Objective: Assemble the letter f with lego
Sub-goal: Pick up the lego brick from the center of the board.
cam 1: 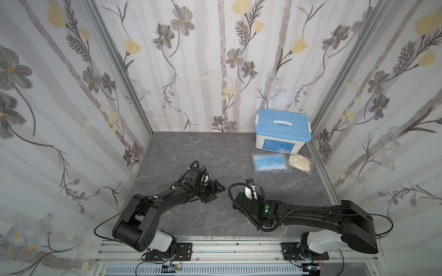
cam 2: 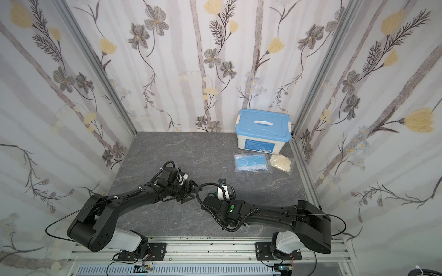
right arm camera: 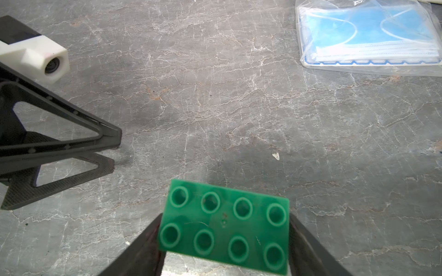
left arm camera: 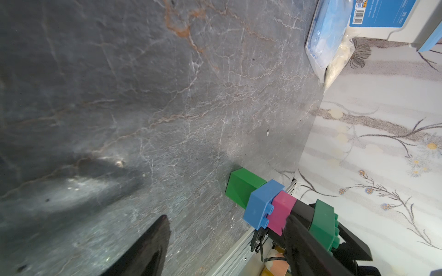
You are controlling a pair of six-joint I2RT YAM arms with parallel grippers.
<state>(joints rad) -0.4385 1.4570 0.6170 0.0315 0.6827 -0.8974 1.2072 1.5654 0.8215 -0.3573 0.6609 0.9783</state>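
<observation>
Right wrist view: my right gripper pinches the studded plastic green bar; left gripper gapes, empty, over veined grey marble-look tabletop.

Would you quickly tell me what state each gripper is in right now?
Left gripper: open, holding nothing.
Right gripper: closed on the green bar.

Robot lab test cell: floral-papered walls, aluminium frame, marble-look tabletop, arm-mounting rail.
</observation>
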